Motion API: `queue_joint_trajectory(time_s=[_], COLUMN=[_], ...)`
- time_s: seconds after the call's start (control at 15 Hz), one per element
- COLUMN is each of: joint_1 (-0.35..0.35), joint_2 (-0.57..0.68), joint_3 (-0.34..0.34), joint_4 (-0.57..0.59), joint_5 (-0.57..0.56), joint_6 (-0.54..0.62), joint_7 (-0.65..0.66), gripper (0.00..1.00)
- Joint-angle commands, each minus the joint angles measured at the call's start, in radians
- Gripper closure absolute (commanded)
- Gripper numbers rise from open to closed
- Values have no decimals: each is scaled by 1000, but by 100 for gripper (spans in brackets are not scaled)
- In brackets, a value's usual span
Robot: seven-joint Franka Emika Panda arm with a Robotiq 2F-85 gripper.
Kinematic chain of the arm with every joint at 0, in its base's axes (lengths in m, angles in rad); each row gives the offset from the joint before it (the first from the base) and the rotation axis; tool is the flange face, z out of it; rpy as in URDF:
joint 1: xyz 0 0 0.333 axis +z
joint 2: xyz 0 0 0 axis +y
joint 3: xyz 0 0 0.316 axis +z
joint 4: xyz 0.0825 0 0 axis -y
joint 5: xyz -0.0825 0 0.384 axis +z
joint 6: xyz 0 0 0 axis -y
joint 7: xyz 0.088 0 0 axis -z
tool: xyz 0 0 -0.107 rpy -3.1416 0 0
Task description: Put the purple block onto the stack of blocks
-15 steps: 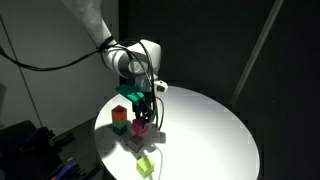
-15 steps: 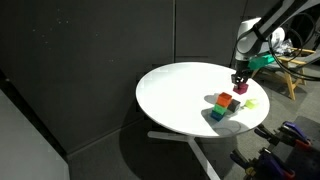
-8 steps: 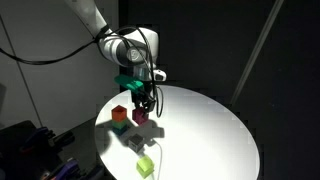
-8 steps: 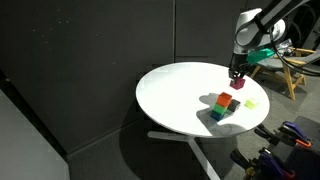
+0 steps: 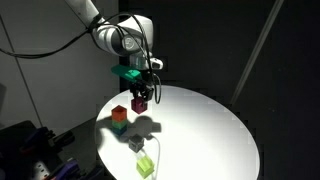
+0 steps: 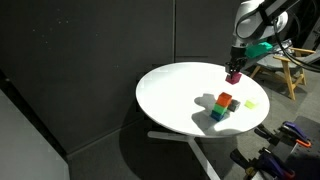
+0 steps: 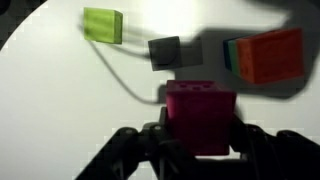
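The pincer is clenched on the purple block, one finger on each side of it, as the wrist view shows with the block filling the gap between the dark fingers. The block hangs in the air well above the round white desk, touching nothing else.

The stack of blocks, an orange-red block over a green one, stands on the desk to the left of the carried block and lower than it in an exterior view. In the wrist view its orange-red top lies farther off and to the right.

A yellow-green block sits alone near the desk's near edge, and a small gray block lies between it and the stack.

The step in hand looks like the carry: the pick is done, the placing is not. The next move calls for a sideways shift until the block sits squarely over the orange-red top, then a slow, straight descent onto it. The pincer should release only once the faces meet, since an off-centre landing could topple the stack.
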Motion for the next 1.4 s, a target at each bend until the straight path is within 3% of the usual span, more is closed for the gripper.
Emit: queue_joint_trajectory(time_s=[0.0, 1.33], joint_1=[5, 60], joint_2=[-64, -140], joint_3=[16, 82], joint_4=[-39, -107], joint_5=[9, 29], joint_6=[-3, -22], joint_7=[-19, -83], gripper=[71, 71])
